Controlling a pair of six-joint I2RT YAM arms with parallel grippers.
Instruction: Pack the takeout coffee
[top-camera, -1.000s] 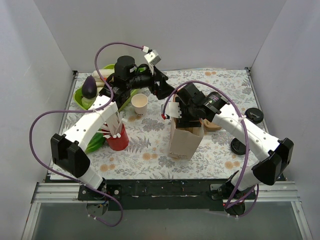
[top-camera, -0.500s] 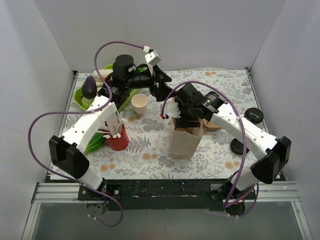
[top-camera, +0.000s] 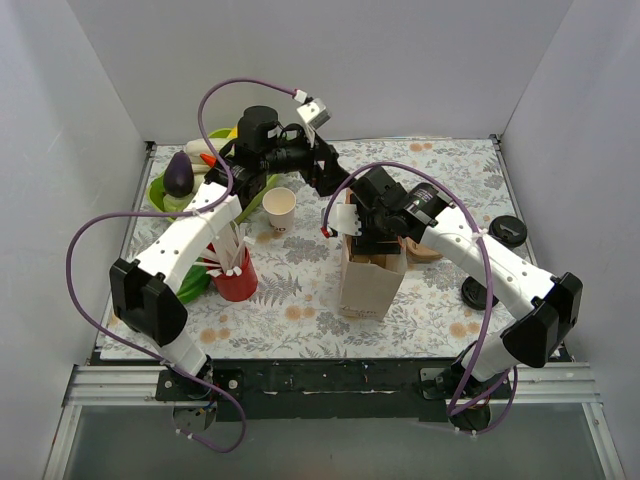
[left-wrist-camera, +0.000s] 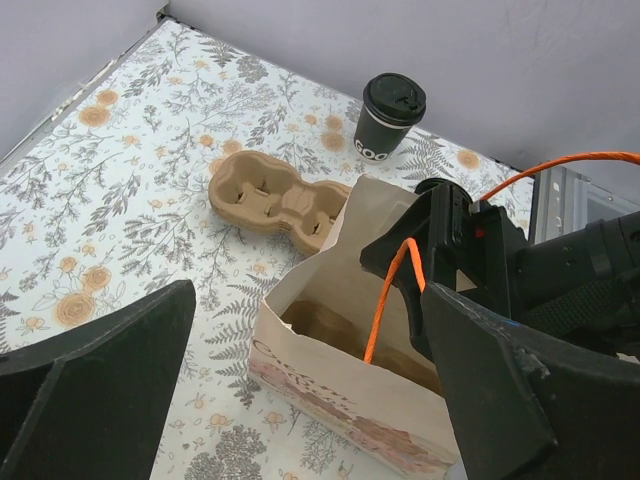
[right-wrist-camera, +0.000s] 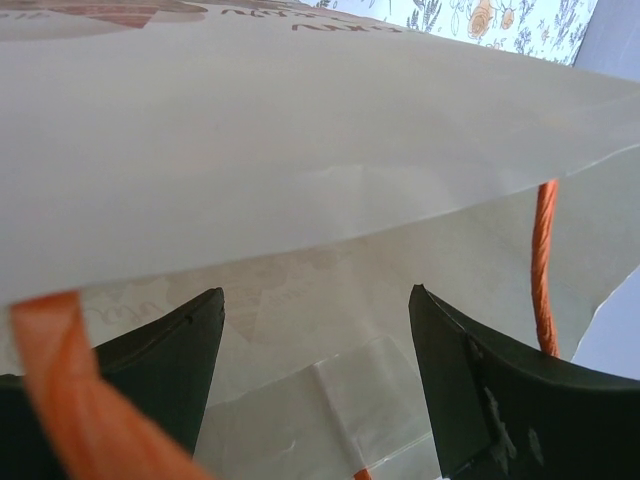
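Item under task: one coffee (left-wrist-camera: 393, 115), a dark paper cup with pale lettering, closed by a round black lid. It stands upright on the table (top-camera: 300, 312) near the right wall (top-camera: 590, 150), just beyond the carrier (left-wrist-camera: 278, 194) and apart from it. In the top view the coffee (top-camera: 510, 230) sits at the table's right edge.

Count:
- One coffee.
- One carrier, brown cardboard, lying flat.
- One bag (top-camera: 365, 285), brown paper with orange handles (left-wrist-camera: 385, 300), upright, mouth open.
- One white cup (top-camera: 280, 207), no lid.
- One loose lid (top-camera: 478, 292), black, partly hidden by the right arm.
- One red cup (top-camera: 237, 277) holding sticks.

Arms: the left arm (top-camera: 190, 235) stretches toward the far left of the table, wrist turned toward the bag. The left gripper (left-wrist-camera: 310, 300) hangs in the air with jaws fully spread and nothing between them. The right arm (top-camera: 490, 255) bends in from the right. The right gripper (right-wrist-camera: 315, 300) is lowered into the bag's mouth, jaws wide apart, with only bag paper around them.
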